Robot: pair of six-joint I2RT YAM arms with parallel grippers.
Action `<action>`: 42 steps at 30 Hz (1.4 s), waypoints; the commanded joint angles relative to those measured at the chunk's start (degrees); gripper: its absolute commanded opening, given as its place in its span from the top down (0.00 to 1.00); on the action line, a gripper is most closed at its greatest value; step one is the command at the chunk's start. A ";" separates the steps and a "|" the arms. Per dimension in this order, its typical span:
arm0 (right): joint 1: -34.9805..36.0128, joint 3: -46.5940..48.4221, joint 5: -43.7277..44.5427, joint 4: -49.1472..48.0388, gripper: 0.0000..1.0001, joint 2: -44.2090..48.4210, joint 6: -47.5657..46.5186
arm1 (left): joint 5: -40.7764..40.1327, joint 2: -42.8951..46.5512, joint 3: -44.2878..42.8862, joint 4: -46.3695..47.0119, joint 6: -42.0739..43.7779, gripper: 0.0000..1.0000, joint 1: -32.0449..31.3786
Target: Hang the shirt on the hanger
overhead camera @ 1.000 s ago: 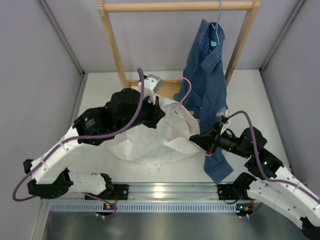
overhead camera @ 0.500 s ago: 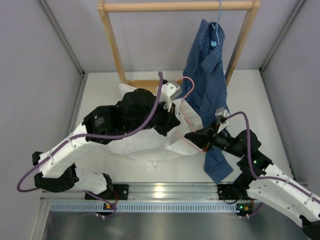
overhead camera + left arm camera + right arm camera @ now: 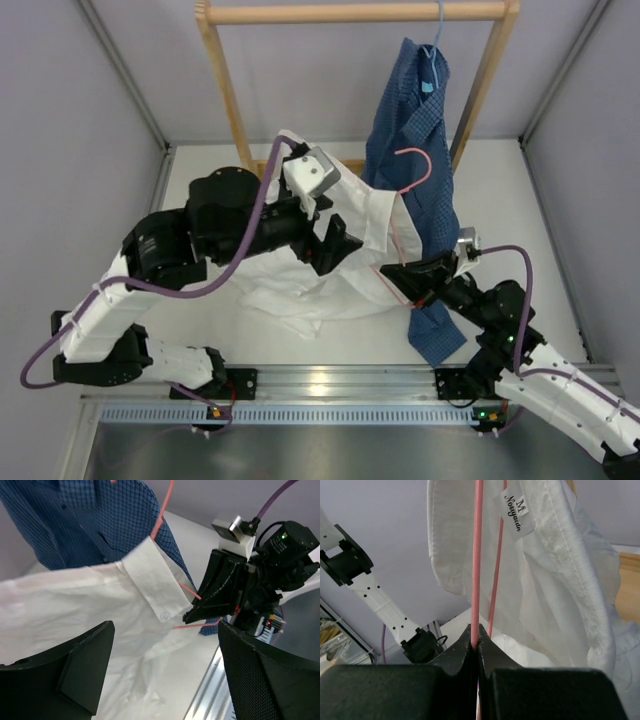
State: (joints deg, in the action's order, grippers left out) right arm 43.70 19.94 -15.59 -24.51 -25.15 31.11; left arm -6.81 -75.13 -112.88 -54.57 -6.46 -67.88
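The white shirt hangs over the pink hanger, its collar up on the wire and the rest trailing onto the table. The hanger's hook points up in front of the blue shirt. My right gripper is shut on the hanger's lower wire, with the shirt's neck label and cloth draped right above the grip point. My left gripper stands open just left of the shirt, nothing between its fingers. The collar and hanger wire lie ahead of it.
A dark blue checked shirt hangs on a light blue hanger from the wooden rack at the back, right behind the pink hook. A metal rail runs along the near edge. Grey walls close both sides.
My left gripper has opened and let go of the white shirt, moving up. The right gripper has tilted the hanger upright, so the hook rose in front of the blue shirt.
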 commanded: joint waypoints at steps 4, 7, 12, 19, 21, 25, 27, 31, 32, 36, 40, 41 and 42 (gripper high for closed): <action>-0.20 -1.40 -2.86 -9.60 1.00 2.37 0.00 | -4.44 3.06 0.19 9.90 20.24 0.10 -0.15; -0.11 -2.89 -5.49 -7.14 1.00 5.88 -0.96 | -0.24 2.28 0.91 10.36 27.52 0.04 0.02; -0.20 -3.95 -9.53 0.32 1.00 12.83 -3.16 | 19.53 0.78 -0.31 5.35 32.39 0.02 0.11; -0.11 -4.21 -16.04 10.97 1.00 21.35 -5.45 | 29.19 -6.86 -9.02 -2.64 29.31 0.02 0.46; -0.11 -3.69 -17.27 12.99 1.00 22.94 -6.24 | 33.93 -8.53 -9.29 -5.37 28.17 0.02 0.38; -0.11 -1.67 -18.50 17.21 1.00 24.26 -8.87 | 36.78 -9.24 -7.54 -6.78 27.03 0.10 0.46; -0.11 -0.44 -19.38 18.88 1.00 24.44 -9.75 | 36.60 -8.72 -5.86 -6.78 27.11 0.17 0.46; -0.11 0.45 -22.02 19.07 1.00 23.92 -10.72 | 36.51 -8.45 -5.68 -6.69 26.50 0.30 0.64; -0.11 0.53 -22.89 19.06 1.00 23.74 -10.81 | 36.69 -8.36 -6.03 -6.69 26.41 0.30 0.73; -0.11 0.53 -24.22 17.66 1.00 22.86 -10.90 | 37.66 -8.45 -5.08 -6.69 25.53 0.28 1.08; -0.11 1.15 -25.89 16.43 1.00 22.69 -11.07 | 39.41 -8.19 -2.96 -6.69 25.00 0.32 2.13; -0.11 1.67 -26.50 16.77 1.00 22.42 -11.34 | 39.85 -8.19 -2.70 -6.69 24.92 0.35 2.31; -0.20 2.02 -26.85 17.04 1.00 21.55 -11.51 | 40.55 -8.19 -2.61 -6.69 24.74 0.37 2.48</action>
State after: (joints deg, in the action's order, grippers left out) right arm 43.70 17.58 -39.75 -3.33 -2.37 21.65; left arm 30.48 -84.66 -116.16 -61.56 19.03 -66.08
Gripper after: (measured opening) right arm 0.005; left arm 0.647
